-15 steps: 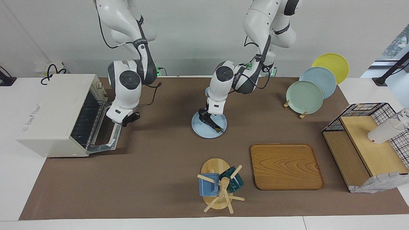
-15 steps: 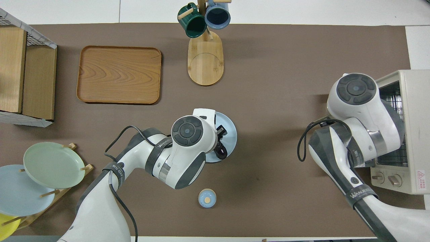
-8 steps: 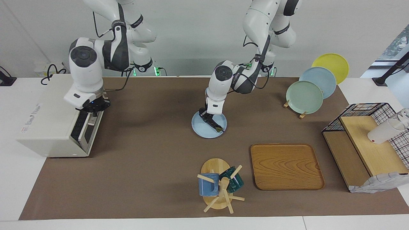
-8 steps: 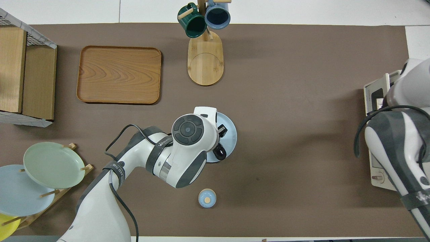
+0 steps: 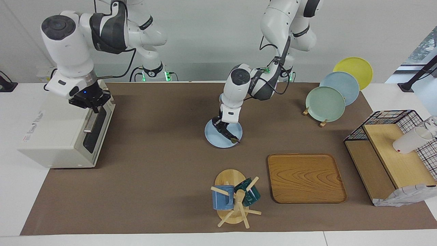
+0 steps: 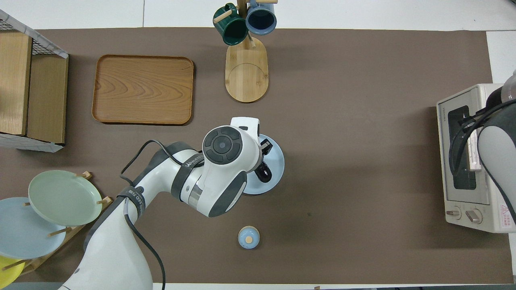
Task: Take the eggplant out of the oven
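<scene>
The dark purple eggplant (image 5: 228, 134) lies on a light blue plate (image 5: 213, 136) mid-table, its stem end pointing away from the robots. It also shows in the overhead view (image 6: 264, 174) on the plate (image 6: 276, 161). My left gripper (image 5: 219, 125) is down on the eggplant's middle and shut on it. The cream-white oven (image 5: 54, 130) stands at the right arm's end of the table with its dark glass door (image 6: 461, 149) closed. My right gripper (image 5: 91, 103) hangs just over the door's top edge.
A mug rack (image 5: 232, 201) with a blue and a green mug and a wooden tray (image 5: 305, 177) lie farther from the robots. A plate rack (image 5: 326, 102) and a wire-and-wood shelf (image 5: 392, 157) stand at the left arm's end. A small blue lidded jar (image 6: 248, 237) sits nearer the robots.
The oven door went from open to closed as my right arm swung up and rose above it. My left gripper shifted the eggplant slightly on the plate.
</scene>
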Robot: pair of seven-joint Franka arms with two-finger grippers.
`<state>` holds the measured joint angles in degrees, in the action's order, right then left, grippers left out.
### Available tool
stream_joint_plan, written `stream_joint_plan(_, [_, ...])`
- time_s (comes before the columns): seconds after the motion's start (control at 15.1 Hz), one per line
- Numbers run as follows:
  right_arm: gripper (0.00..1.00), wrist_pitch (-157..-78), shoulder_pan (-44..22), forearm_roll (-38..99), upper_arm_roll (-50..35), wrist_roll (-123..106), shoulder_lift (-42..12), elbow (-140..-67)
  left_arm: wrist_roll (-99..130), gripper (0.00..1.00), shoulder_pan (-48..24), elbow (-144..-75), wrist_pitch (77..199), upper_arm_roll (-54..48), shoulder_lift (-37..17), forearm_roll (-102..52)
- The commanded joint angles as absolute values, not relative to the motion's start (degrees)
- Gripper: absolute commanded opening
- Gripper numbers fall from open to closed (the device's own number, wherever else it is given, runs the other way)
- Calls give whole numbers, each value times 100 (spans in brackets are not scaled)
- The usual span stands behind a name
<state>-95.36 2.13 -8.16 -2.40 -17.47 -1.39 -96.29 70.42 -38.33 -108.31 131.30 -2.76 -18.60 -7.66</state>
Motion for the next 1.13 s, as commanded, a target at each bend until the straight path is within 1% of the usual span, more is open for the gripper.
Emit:
stream_joint_plan(0.0, [0,-9510,106,-378,-264,-953,-246,-9615,6376,0,-3317,-10110,12298,-167,-1863,-510])
stream_joint_plan(0.13, [0,-9414,18,-387,-264,-800,-246,-9554,5550,0,-2876,-9766,11929,-167,-1916,-518])
stream_joint_plan(0.2, [20,-9370,18,-378,-264,-791,-246,-9562,5111,0,-2613,-9625,11848,-167,-1968,-527])
stream_joint_plan(0.27, [48,-9378,61,-369,-264,-808,-237,-9562,4654,0,-2358,-9511,11813,-167,-2021,-545])
stream_joint_plan(0.33, [99,-9378,79,-369,-264,-843,-246,-9562,4136,0,-2112,-9466,11813,-176,-2091,-554])
stream_joint_plan(0.46, [100,-9369,70,-369,-272,-791,-202,-9615,3012,0,-1611,-9422,11821,-176,-2179,-554])
stream_joint_plan(0.53, [100,-9378,96,-369,-272,-800,-159,-9659,2580,0,-1373,-9257,11813,-184,-2336,-554])
stream_joint_plan(0.73, [100,-9448,298,-352,-246,-861,-132,-9790,1630,0,-986,-8484,11786,-167,-3083,-492])
stream_joint_plan(0.8, [100,-9448,264,-291,-263,-809,-184,-9695,1234,0,-863,-8334,11769,-167,-3233,-492])
stream_joint_plan(0.93, [100,-9090,-165,-377,16,-791,-490,-9432,705,0,-669,-8192,11873,-167,-3497,-492])
stream_joint_plan(1.0, [100,-9010,-193,-361,96,-791,-483,-9213,616,0,-624,-8183,11900,-167,-3524,-492])
stream_joint_plan(1.06, [100,-8974,-211,-343,97,-791,-483,-9176,598,0,-633,-8209,11979,-158,-3542,-492])
